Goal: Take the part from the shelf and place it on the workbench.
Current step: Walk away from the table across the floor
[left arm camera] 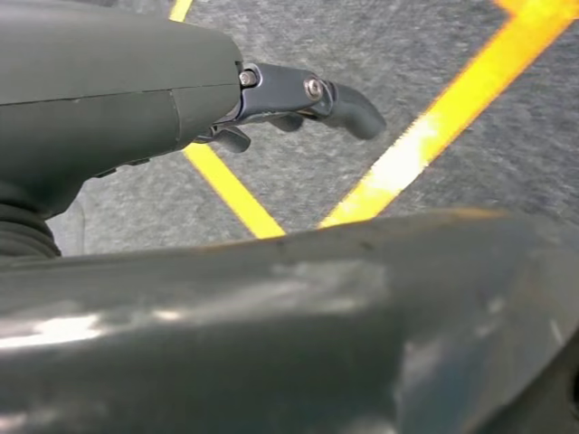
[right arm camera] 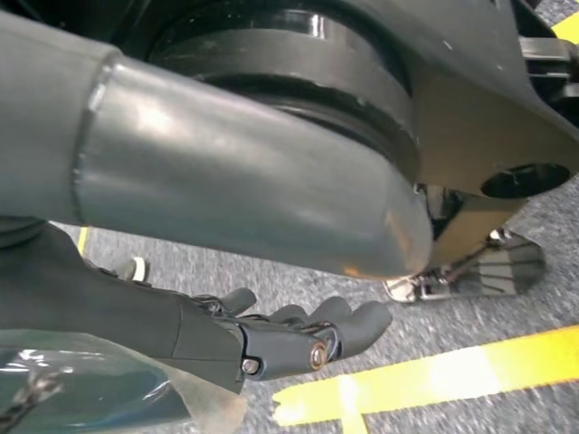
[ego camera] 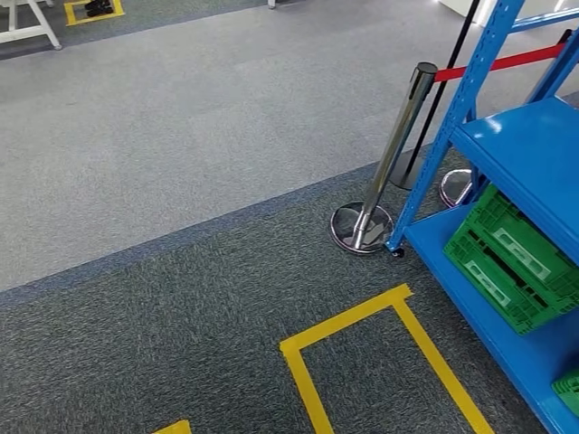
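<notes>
The left robot hand [left arm camera: 300,99] hangs open, empty. A clear bag [right arm camera: 89,389] — possibly the part — lies against the right robot hand [right arm camera: 287,339]; whether it is gripped cannot be told. A loose hold could drop it beside the shelf [ego camera: 526,154].

The left robot hand [left arm camera: 204,99] has a smooth grey cover, a ribbed cuff and dark fingers [left arm camera: 341,107] joined by silver screws. The right robot hand [right arm camera: 273,339] has matching dark fingers [right arm camera: 362,324] and screws.

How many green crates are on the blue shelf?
3. Two green crates lie stacked on the blue shelf's bottom level; another crate's corner peeks in at the picture's edge. More may be hidden.
</notes>
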Robot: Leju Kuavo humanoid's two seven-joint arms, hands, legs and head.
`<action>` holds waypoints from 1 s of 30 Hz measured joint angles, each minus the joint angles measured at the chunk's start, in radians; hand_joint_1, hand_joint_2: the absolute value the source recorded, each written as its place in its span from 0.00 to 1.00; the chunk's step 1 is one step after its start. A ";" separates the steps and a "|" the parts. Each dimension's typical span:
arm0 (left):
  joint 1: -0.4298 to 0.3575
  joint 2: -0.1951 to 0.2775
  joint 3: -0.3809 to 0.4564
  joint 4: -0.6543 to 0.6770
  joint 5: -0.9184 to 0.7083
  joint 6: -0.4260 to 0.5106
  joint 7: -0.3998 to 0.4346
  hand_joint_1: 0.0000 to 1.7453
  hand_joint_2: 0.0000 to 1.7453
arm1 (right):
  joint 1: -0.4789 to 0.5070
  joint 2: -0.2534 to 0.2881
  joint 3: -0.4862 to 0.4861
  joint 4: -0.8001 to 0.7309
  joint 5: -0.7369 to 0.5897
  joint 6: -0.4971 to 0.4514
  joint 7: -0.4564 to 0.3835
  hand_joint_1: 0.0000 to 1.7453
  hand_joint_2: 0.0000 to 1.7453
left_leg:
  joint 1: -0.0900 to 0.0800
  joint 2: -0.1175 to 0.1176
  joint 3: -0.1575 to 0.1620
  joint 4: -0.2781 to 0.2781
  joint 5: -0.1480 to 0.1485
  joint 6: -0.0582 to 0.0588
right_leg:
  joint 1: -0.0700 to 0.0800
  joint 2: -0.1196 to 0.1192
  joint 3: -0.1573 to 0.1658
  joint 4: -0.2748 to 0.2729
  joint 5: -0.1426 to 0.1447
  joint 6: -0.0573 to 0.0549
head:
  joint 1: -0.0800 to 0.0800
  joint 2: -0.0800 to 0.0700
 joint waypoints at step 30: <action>0.002 0.000 0.003 0.001 -0.026 0.010 -0.001 0.00 0.00 | -0.001 -0.002 0.000 0.000 0.002 -0.007 0.009 0.00 0.00 | 0.001 -0.017 -0.006 0.004 0.005 0.002 | 0.001 -0.002 0.018 -0.004 -0.014 -0.006 | -0.008 0.000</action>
